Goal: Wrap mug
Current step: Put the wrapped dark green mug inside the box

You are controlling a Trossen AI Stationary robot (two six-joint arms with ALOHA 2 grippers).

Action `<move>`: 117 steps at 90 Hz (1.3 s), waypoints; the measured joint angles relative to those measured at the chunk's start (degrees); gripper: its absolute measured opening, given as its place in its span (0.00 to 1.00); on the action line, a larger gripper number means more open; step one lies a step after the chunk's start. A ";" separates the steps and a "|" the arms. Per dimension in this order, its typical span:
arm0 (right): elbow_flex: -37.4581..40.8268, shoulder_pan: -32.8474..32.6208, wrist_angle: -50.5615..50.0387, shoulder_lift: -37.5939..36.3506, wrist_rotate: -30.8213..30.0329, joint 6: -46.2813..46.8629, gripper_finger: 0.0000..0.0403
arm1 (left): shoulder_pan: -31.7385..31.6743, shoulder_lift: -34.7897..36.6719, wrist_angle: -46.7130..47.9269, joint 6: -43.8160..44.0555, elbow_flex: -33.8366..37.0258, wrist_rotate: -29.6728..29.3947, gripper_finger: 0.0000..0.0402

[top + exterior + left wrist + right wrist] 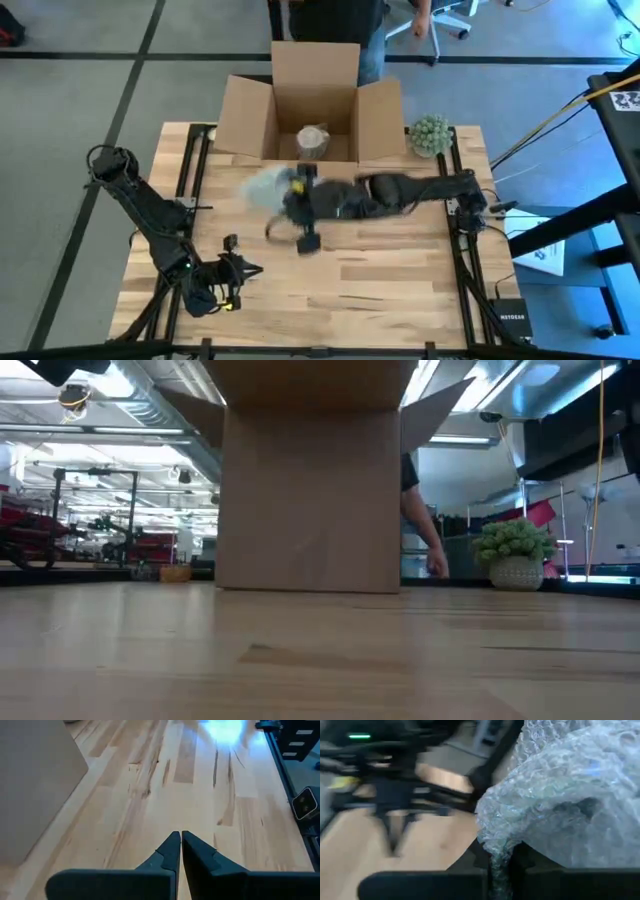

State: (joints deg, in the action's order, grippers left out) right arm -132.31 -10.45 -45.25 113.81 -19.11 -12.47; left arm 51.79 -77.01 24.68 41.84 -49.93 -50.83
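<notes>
My right tool has its fingers pinched narrow on a bunched edge of bubble wrap, which fills most of the right half of the right wrist view. In the high view that same tool sits at mid-frame, a little left of centre, with the wrap showing as a pale blur just to its left. My left tool has its fingers closed together on nothing; in the high view it waits in the lower left of the frame, well apart from the work.

The mug, as far as I can judge, is the wrapped bundle lying inside the open cardboard box at upper centre of the high view; I can't make out the mug itself under its covering. In the low view the box fills the centre and hides what it holds. A potted plant stands just right of the box, and a person is at the top edge behind it.

To do this step well, I think I should keep the pinch firm, carry the sheet slowly so it doesn't flap or slip, and stay clear of the box flaps. If the sheet needs spreading on the surface, the left tool can hold a corner.
</notes>
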 joint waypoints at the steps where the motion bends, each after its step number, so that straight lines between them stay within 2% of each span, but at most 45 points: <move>1: 0.00 0.65 0.00 -0.15 -0.03 0.01 0.01 | 0.00 0.00 0.02 0.04 0.00 0.00 0.00; 14: -0.09 10.08 -2.30 -0.87 -2.02 1.38 0.00 | 0.11 0.00 -0.02 0.41 0.00 0.02 0.00; 24: -0.09 17.87 -7.18 -0.41 -0.95 5.78 0.00 | 0.11 0.00 -0.02 0.55 0.00 0.19 0.00; 36: -0.09 26.26 -12.39 1.38 4.09 12.16 0.00 | 0.11 0.00 -0.02 0.52 0.00 0.24 0.00; 46: -0.09 30.53 -14.69 3.30 8.95 16.00 0.00 | 0.09 0.00 0.23 0.48 0.00 0.22 0.00; 64: 5.51 32.89 -15.39 6.41 14.53 19.48 0.00 | 0.09 -0.39 0.40 0.37 -0.02 0.23 0.00; 94: 19.58 32.63 -5.35 5.66 18.09 21.46 0.01 | 0.02 -2.16 0.30 0.37 -0.02 0.25 0.00; 106: 20.76 32.61 -3.75 5.76 17.83 22.90 0.03 | 0.02 -2.16 0.03 0.09 -0.04 0.24 0.00; 117: 20.85 32.55 -2.35 5.97 17.69 26.35 0.10 | -0.31 -2.14 -0.06 0.20 -0.04 0.24 0.00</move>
State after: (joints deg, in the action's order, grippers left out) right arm -111.46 22.09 -47.60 119.78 -1.42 13.88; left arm 51.48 -79.15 24.62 42.04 -49.98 -50.59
